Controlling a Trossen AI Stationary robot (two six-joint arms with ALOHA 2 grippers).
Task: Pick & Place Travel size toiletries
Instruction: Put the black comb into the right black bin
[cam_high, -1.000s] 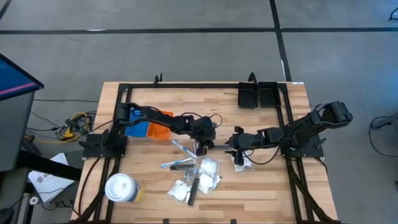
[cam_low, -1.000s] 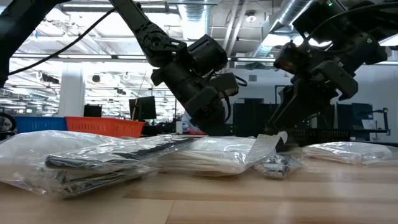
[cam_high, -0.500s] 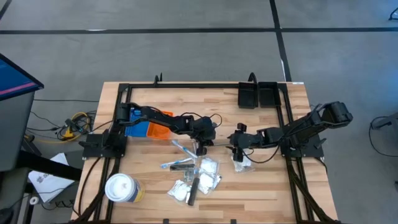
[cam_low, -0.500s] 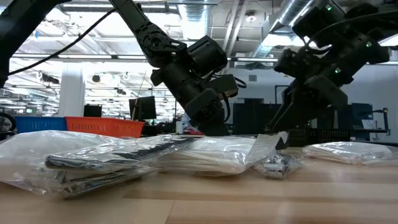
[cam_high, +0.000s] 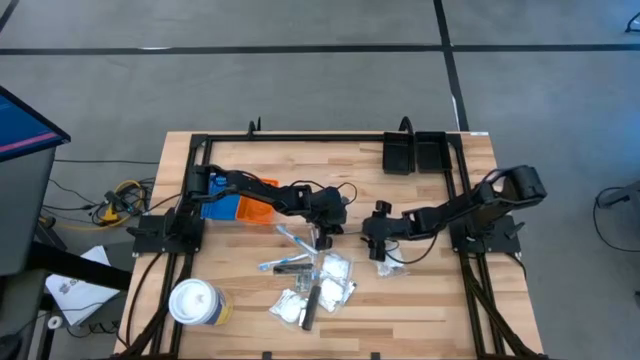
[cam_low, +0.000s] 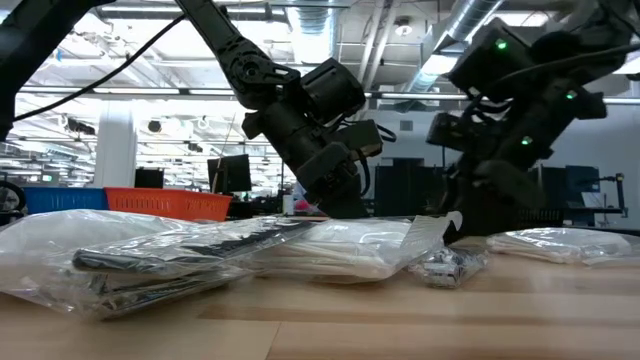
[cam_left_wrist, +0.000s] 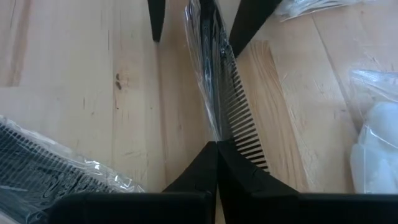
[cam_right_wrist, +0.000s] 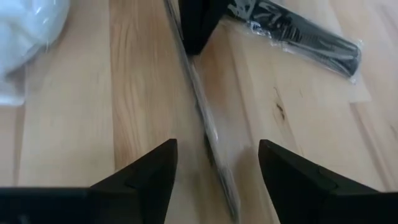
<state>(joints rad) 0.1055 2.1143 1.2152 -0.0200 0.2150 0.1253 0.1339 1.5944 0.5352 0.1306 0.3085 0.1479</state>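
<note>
Clear crinkly plastic is what the left end effector (cam_high: 327, 238) has hold of: in its wrist view the two dark fingers (cam_left_wrist: 205, 165) meet tight on a wrapped black comb (cam_left_wrist: 222, 93), teeth showing along one edge, held up on its side over the wooden surface (cam_high: 430, 300). From above, that end effector sits near the middle of the surface, just beyond the heap of toiletries.

Over to the right end effector (cam_high: 378, 243): it is down low, just across from the left one, fingers (cam_right_wrist: 298, 171) spread wide. Between them, in its wrist view, runs the thin edge of a clear wrapper (cam_right_wrist: 202, 118), not gripped. Farther off in that view lies another bagged dark comb (cam_right_wrist: 298, 36), and a white packet (cam_right_wrist: 28, 25) at the corner.

Nearer the front edge, the pile of packets (cam_high: 315, 285) lies loose: clear bags with white contents, a flat dark stick (cam_high: 309, 305), and pale blue sticks (cam_high: 290, 240) just beside the left end effector. The low view shows the bags (cam_low: 190, 255) lying flat and crumpled in the foreground.

An orange and blue tray (cam_high: 240, 208) sits under the left arm; a white lidded cup (cam_high: 193, 301) stands at the front left corner.
</note>
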